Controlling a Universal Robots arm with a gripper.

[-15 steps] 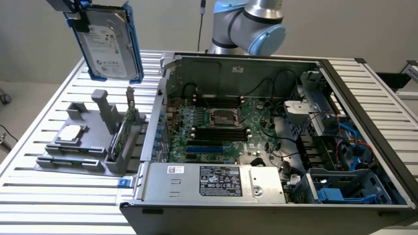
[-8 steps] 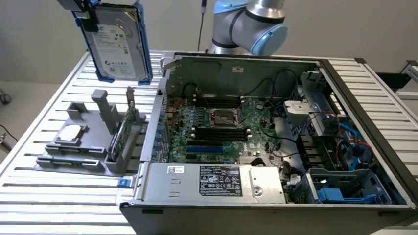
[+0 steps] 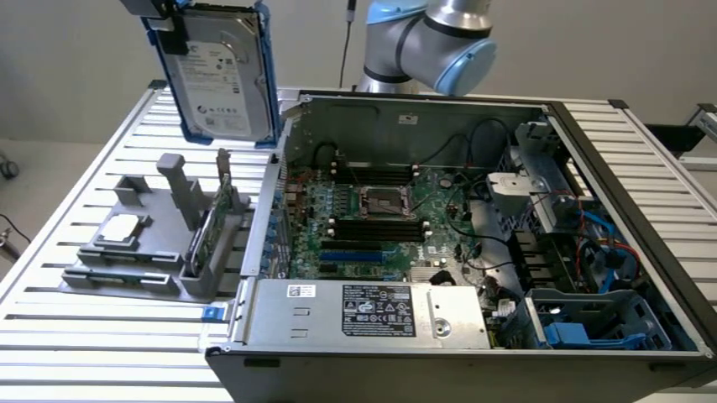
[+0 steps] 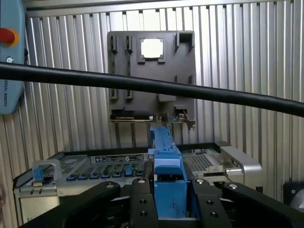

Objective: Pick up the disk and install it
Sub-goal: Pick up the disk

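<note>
The disk (image 3: 224, 75) is a silver-grey drive with a white label in a bright blue carrier. It hangs upright in the air above the slatted table, just off the open computer case's far corner on the exterior view's left. My gripper (image 3: 177, 32) holds it from above at its top edge. In the wrist view the blue carrier edge of the disk (image 4: 166, 161) runs between my two black fingers (image 4: 142, 204), which are shut on it, and my gripper (image 4: 171, 209) hovers over the table and the case.
The open computer case (image 3: 627, 168) lies on its side, showing a motherboard (image 3: 370, 210), a power supply (image 3: 370, 311) and blue drive bays (image 3: 583, 327). A grey fixture (image 3: 146, 252) holds a small silver chip (image 3: 121, 228) and an upright card (image 3: 218, 218). A black cable (image 4: 152, 88) crosses the wrist view.
</note>
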